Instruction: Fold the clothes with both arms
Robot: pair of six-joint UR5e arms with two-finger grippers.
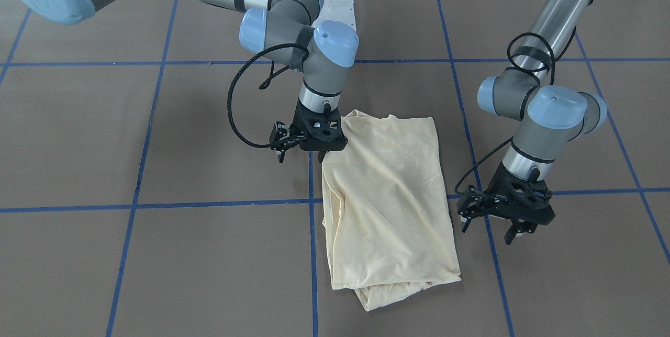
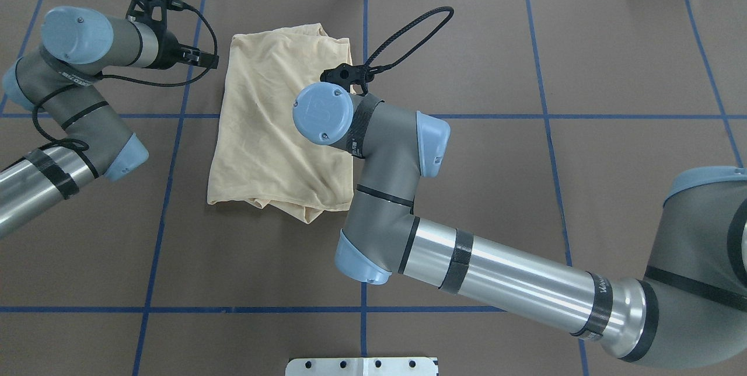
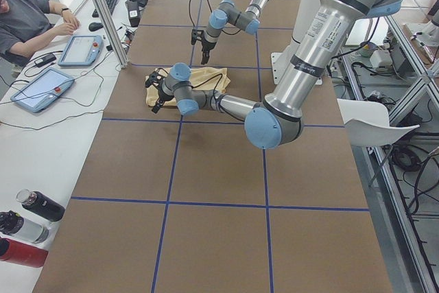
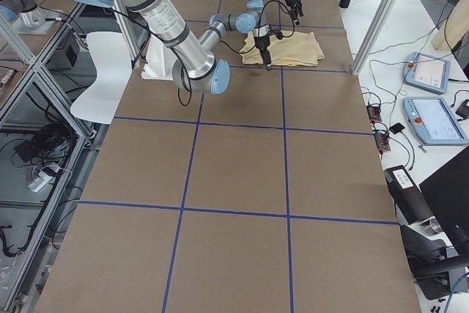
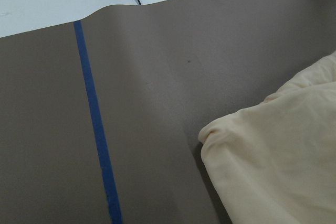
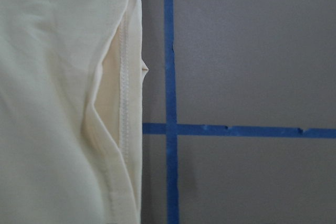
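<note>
Folding looks partway done, to my eye: the shirt point(image 1: 387, 195) lies flat on the desk point(image 1: 209, 253) as a long, narrow oblong of several layers. No sleeves or print show, and an under-layer pokes out at one short end. I judge this to be the pause between folds, with the right arm placing itself for the next grasp. Nearest the robot, the right gripper point(image 1: 316, 149) hangs at the shirt's long edge on the robot's right, with its fingers just above the hem close to a corner. It is wide open and not yet touching the cloth. Its wrist view shows only the stitched hem running beside a crossing of blue tape point(image 6: 169, 128). Farther out, the left gripper point(image 1: 510, 229) hovers over bare desk beside the opposite long edge. It is clear of the cloth and toward the end away from the robot, its fingers parted and holding nothing. Its wrist view catches a rounded corner of the shirt. The next move likely calls for the right gripper to come down on the cloth and pinch through every layer. It would then lift and carry on its own, keeping the stack from sliding apart.
</note>
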